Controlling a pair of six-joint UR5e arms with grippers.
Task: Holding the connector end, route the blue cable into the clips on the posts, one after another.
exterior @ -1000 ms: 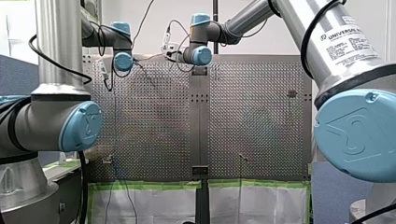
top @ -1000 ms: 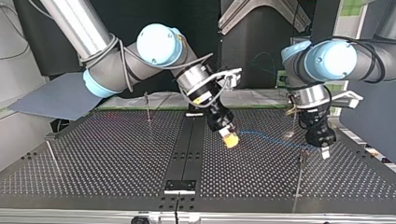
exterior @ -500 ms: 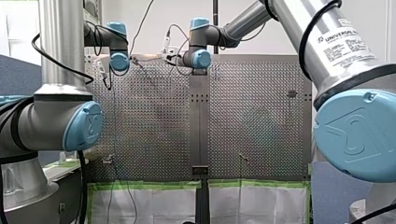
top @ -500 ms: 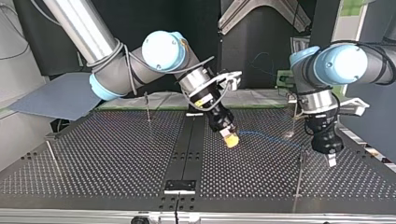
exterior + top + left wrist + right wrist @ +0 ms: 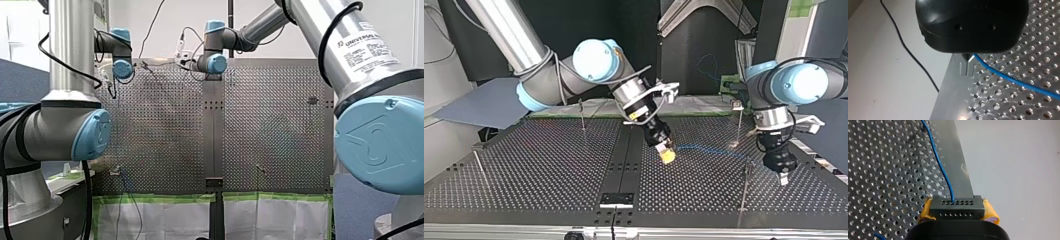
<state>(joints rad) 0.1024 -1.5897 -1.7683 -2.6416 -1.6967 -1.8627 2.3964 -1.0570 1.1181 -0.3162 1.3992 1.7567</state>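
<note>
Top view puts my right end effector (image 5: 667, 156) low over the middle of the tabletop (image 5: 549, 165), closed on the connector (image 5: 957, 208). The right wrist view confirms it: the black block is pinched between the yellow pads (image 5: 991, 213), with the blue cable (image 5: 709, 150) leaving its face. From there the cable runs in a shallow line toward the tabletop's edge at the top view's right, where my left end effector (image 5: 782, 177) hangs just above the holes. The left wrist view shows the cable emerging from right under that end effector, but the housing hides the contact. I cannot tell whether it is clamped on the cable or merely beside it.

I judge the routing barely begun. The near-right post (image 5: 746, 175) stands just beside the cable's line, yet whether the cable sits in its clip is too small to read. At the far-right post (image 5: 740, 120) I can make out no cable either. The far-edge post (image 5: 582, 112) and the left-edge post (image 5: 477, 162) stand well apart from the cable, unthreaded. The connector is secured, and nearly all the clip-by-clip threading is left.
</note>
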